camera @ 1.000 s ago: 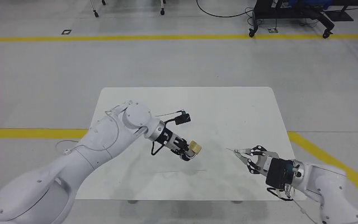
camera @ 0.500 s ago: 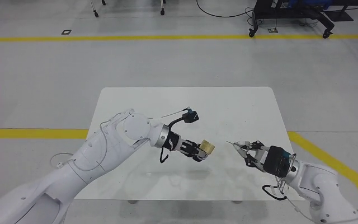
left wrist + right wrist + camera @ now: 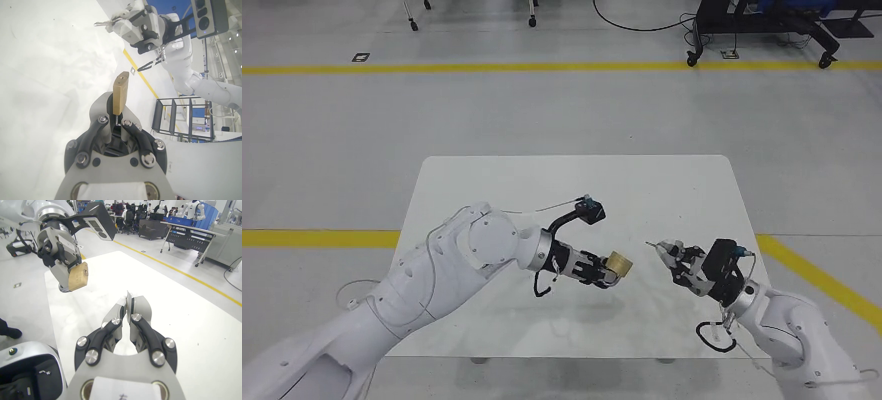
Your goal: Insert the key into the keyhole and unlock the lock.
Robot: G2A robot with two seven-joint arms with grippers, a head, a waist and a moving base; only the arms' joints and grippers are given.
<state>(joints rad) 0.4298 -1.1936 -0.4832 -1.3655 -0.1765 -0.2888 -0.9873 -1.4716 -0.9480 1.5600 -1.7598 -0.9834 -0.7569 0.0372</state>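
Top view: one white table [image 3: 662,190], two tools above it. The left tool [image 3: 600,271] is closed on one brass lock [image 3: 619,264], held off the table near its middle. The right tool [image 3: 672,252] is pinched narrow on one key [image 3: 654,245], its blade pointing toward the lock, with a gap between them.

Left wrist view: the left tool [image 3: 114,108] clamps the lock [image 3: 121,92] at its shackle end. There is one keyhole [image 3: 122,77] in the far end face. The right tool [image 3: 121,25] is beyond, with the key [image 3: 103,23] protruding.

Right wrist view: the right tool [image 3: 128,304] grips the key [image 3: 128,297] edge-on. The lock [image 3: 78,276] is in the left tool [image 3: 63,264], its keyhole [image 3: 86,272] turned keyward and apart from the key.
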